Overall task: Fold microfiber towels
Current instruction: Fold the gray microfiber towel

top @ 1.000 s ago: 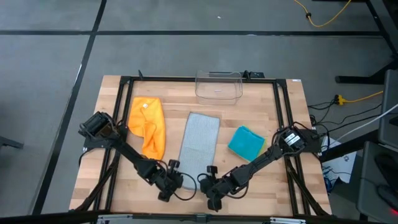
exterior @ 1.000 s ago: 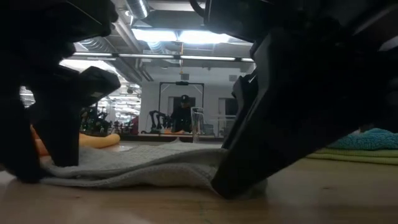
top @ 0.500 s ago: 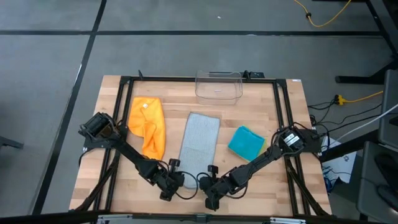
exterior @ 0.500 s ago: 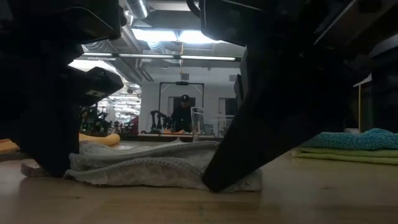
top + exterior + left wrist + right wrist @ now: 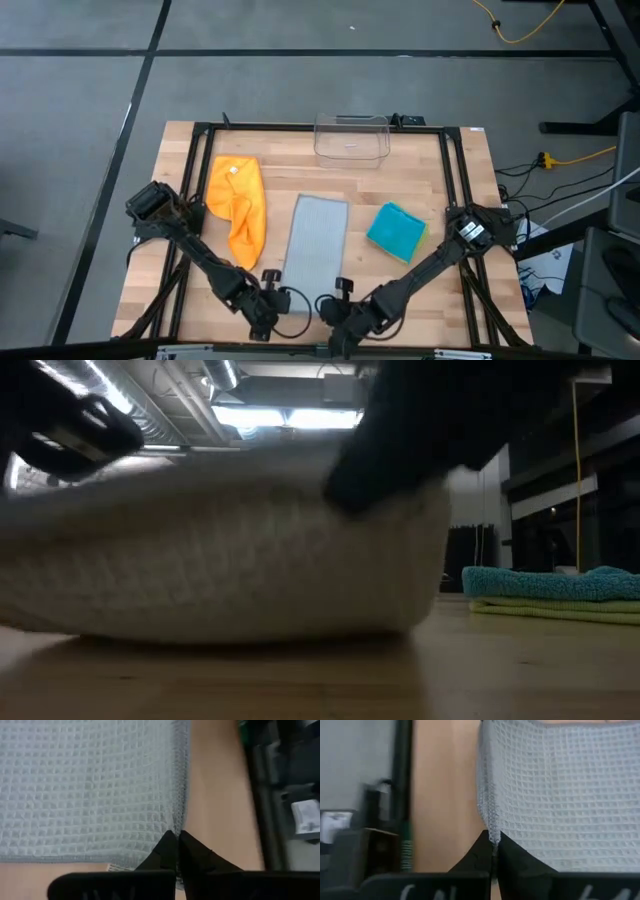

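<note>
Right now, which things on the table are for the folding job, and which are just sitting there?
For the job:
grey towel, pinched at its near corners by the left tool and right tool
orange towel
blue towel
green towel under the blue one

Just sitting there:
clear bin

Left hand pinches the grey towel's corner, fingers closed
</note>
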Robot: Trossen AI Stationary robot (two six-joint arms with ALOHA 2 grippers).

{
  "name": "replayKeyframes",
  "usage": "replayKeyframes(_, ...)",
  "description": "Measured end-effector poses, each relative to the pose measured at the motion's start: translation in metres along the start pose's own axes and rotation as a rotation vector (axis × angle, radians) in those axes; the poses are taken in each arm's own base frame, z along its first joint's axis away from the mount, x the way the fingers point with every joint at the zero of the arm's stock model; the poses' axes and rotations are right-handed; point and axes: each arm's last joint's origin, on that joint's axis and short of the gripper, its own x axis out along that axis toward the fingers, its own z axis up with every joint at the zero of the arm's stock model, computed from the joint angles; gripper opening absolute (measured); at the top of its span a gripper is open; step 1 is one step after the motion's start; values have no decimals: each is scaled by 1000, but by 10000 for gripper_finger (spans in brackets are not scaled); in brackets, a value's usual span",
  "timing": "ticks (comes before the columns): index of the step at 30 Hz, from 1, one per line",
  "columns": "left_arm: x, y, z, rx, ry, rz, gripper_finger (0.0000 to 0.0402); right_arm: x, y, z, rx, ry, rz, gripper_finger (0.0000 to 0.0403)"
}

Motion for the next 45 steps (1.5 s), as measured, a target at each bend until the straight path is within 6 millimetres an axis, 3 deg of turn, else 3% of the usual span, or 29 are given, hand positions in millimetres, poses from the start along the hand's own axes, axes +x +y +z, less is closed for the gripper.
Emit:
replayKeyframes(7, -15, -17, 13, 22, -83, 18, 0, -13, 11, 6, -3, -50, -36, 8)
replayKeyframes(13, -21, -2, 30, 96, -97, 133, 0, -14, -2, 5, -29, -22, -174, 8)
replayKeyframes(30, -14, 84, 57, 178, 75, 402, 0, -8, -69, 18, -119, 29, -650, 8)
replayKeyframes(45, -16, 167, 77, 184, 182, 546, 0, 3, -148, 41, -108, 204, -851, 8)
